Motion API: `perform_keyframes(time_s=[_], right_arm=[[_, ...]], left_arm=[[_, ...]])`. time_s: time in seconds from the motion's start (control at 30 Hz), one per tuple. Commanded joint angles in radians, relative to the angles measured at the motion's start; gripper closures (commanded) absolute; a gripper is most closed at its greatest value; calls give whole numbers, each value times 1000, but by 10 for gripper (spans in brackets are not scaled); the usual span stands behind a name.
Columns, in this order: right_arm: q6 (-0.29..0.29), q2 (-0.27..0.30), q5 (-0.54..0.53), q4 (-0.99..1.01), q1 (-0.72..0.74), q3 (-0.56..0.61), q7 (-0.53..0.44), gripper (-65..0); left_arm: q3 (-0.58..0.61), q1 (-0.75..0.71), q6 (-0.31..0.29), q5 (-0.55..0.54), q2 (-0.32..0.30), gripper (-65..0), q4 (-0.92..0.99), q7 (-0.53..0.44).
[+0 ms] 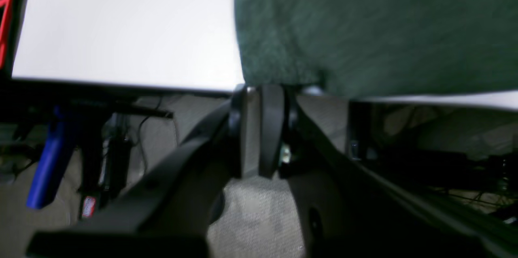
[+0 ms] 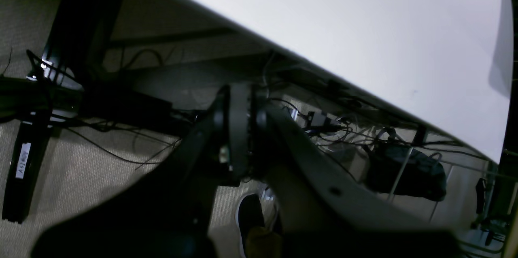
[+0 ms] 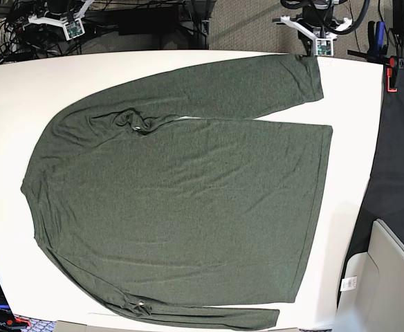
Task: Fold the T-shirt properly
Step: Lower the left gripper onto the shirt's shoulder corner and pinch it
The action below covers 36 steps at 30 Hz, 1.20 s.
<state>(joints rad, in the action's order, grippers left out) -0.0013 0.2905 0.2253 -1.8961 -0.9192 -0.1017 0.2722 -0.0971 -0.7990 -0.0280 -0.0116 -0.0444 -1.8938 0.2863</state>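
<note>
T-shirt [image 3: 188, 200] lay spread flat on the white tabletop [image 3: 8, 90], collar end toward base-view left, hem toward the right. One sleeve ran along the far edge with its cuff at the far-right corner; the other sleeve lay along the near edge, cuff just short of the tabletop's near rim. Small bunched wrinkles near both armpits, otherwise mostly flat.

No containers anywhere in view.

Edges: shirt covered most of the surface. Bare tabletop strips showed along the left side, the far-left corner, and a band to the right of the hem. Near sleeve sat close to the near edge (little margin there).

Left gripper [image 1: 257, 136] sat just off the far edge beside the sleeve cuff [image 1: 364, 27], fingers [image 1: 271, 128] with a narrow gap between them, nothing in it; fabric just above the tips, contact unclear in the blur.

Right gripper [image 2: 240, 128] hung off the tabletop's far edge above the floor [image 2: 101, 177], fingers pressed together, holding nothing, well apart from the shirt.

Cables and dark gear cluttered the floor under the tabletop edge.
</note>
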Motion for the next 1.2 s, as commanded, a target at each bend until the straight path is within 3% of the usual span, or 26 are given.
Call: perform_keyframes(time_s=[0.0,0.37,0.53,0.77,1.03,1.17], right_arm=[[-10,6,0,-16,-11,-5,-15,-2],[-10,6,0,-16,2,-11,-11,-2],[-10,6,0,-32,32,-11,83,-2],[-10,6,0,-49,32,-11,95,-2],[-10,5,0,-49,32,-11,95,-2],[-10,5,0,-49,32,-11,95,-2]], left_arm=[[0,-10,10,0,-2,-65,-23,-20],[-11,-13,10,2,-30,-66,-23,-19],[-5,-13,10,2,-30,-72,-23,-19],[-2,-10,10,2,-32,-207,-22,37],[21,-10,10,-6,-32,-216,-36,35],[17,-13,10,-109,-32,-216,-66,41]])
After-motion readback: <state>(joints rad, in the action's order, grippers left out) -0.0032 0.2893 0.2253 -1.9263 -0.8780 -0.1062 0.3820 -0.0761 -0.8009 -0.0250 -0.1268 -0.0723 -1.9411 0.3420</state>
